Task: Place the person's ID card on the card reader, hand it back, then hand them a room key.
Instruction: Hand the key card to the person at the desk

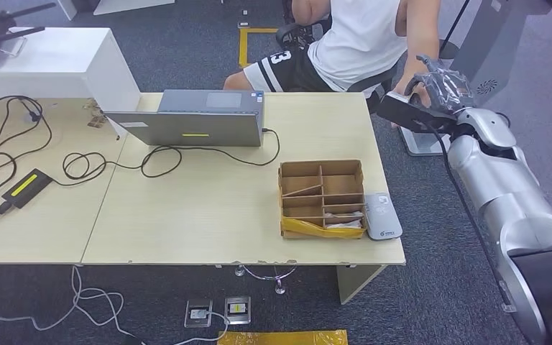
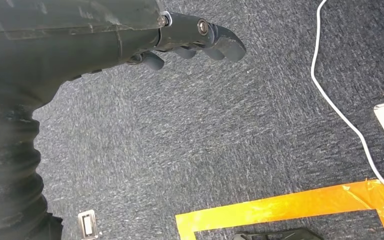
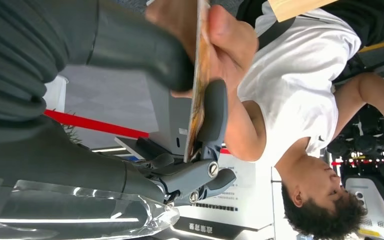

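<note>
Thin, stiff plastic by the look of it, the ID card (image 3: 198, 75) stands edge-on in our right wrist view, pinched between the thick grey thumb and a dark finger of the right hand (image 1: 438, 90), while the person's hand (image 3: 215, 35) grips its far end. We judge it light, rigid and slick, best held flat across its 2 faces near one short edge, so that the rest stays free for the person to hold. From the head view the right hand reaches out past the table's far corner toward the seated person (image 1: 359, 43) in a white shirt. On the pale wooden table (image 1: 208, 215) a corrugated cardboard tray (image 1: 322, 198) with dividers sits touching the smooth grey card reader (image 1: 382, 215), and a grey laptop (image 1: 194, 118) trails a black cable. Our left hand (image 2: 195, 40) hangs over speckled carpet, its fingers loosely curled and holding nothing.
</note>
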Robot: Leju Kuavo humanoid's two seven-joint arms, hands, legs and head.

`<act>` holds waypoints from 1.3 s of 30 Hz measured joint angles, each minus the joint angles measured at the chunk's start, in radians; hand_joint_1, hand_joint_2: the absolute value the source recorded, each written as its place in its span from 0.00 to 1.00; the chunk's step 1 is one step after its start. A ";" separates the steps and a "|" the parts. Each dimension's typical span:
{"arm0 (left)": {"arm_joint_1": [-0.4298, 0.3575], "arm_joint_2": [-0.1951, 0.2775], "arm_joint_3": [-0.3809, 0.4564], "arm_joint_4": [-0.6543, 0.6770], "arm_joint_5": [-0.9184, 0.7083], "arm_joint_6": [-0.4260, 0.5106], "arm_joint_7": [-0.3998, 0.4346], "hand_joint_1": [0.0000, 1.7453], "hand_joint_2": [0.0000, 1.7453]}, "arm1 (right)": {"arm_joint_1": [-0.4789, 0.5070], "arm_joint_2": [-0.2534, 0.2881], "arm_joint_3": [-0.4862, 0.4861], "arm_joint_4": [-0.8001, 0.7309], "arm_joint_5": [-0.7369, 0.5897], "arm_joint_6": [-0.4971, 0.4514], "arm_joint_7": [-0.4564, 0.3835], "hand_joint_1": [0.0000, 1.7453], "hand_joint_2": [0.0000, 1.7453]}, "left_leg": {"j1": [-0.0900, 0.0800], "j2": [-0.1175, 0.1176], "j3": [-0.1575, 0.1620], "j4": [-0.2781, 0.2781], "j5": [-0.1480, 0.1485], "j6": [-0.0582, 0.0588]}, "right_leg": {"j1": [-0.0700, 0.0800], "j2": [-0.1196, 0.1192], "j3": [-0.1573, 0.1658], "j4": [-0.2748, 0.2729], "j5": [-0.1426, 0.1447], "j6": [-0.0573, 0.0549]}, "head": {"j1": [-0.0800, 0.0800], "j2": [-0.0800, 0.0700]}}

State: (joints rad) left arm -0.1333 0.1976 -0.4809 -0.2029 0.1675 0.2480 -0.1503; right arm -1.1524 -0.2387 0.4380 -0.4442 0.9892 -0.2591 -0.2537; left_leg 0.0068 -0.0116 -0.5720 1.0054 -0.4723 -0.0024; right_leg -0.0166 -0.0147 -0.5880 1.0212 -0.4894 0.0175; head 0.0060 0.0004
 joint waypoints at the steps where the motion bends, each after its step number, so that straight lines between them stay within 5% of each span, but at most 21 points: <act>1: 0.000 0.000 0.000 0.000 0.000 0.000 0.002 0.00 1.00 | 0.000 0.001 0.001 0.004 0.000 -0.004 0.000 0.00 1.00 | 0.000 0.000 0.000 0.000 0.000 0.000 | 0.000 0.000 0.000 0.000 0.000 0.000 | 0.000 0.000; 14: 0.000 -0.003 -0.004 0.000 0.012 0.004 0.006 0.00 1.00 | -0.004 0.015 -0.002 0.031 -0.081 -0.081 -0.084 0.00 1.00 | 0.000 0.000 0.000 0.000 0.000 0.000 | 0.000 0.000 0.000 0.000 0.000 0.000 | 0.000 0.000; 25: 0.000 -0.007 -0.005 0.000 0.029 0.016 0.006 0.00 1.00 | -0.044 0.064 -0.055 -0.019 -0.346 0.045 -0.220 0.00 1.00 | 0.000 0.000 0.000 0.000 0.000 0.000 | 0.000 0.001 0.000 0.000 0.000 0.000 | 0.000 0.000; 30: 0.000 -0.007 -0.005 0.000 0.039 0.019 0.006 0.00 1.00 | 0.000 0.070 -0.058 -0.187 -0.507 0.157 -0.167 0.00 1.00 | 0.000 0.001 0.000 0.000 0.000 0.000 | 0.000 0.001 0.000 0.000 0.000 0.000 | 0.000 0.000; 39: 0.001 -0.008 -0.005 0.000 0.048 0.028 0.017 0.00 1.00 | 0.145 0.066 -0.029 -0.546 -0.538 0.211 -0.074 0.00 1.00 | 0.001 0.001 0.001 0.000 0.000 0.000 | 0.001 0.002 0.000 0.000 0.000 0.000 | 0.000 0.000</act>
State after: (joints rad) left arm -0.1324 0.1896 -0.4860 -0.2029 0.2158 0.2760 -0.1334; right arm -1.0077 -0.1729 0.4087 -0.9907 0.4511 -0.0478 -0.3276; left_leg 0.0075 -0.0104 -0.5714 1.0053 -0.4723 -0.0025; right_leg -0.0158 -0.0127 -0.5879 1.0213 -0.4894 0.0173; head 0.0062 0.0004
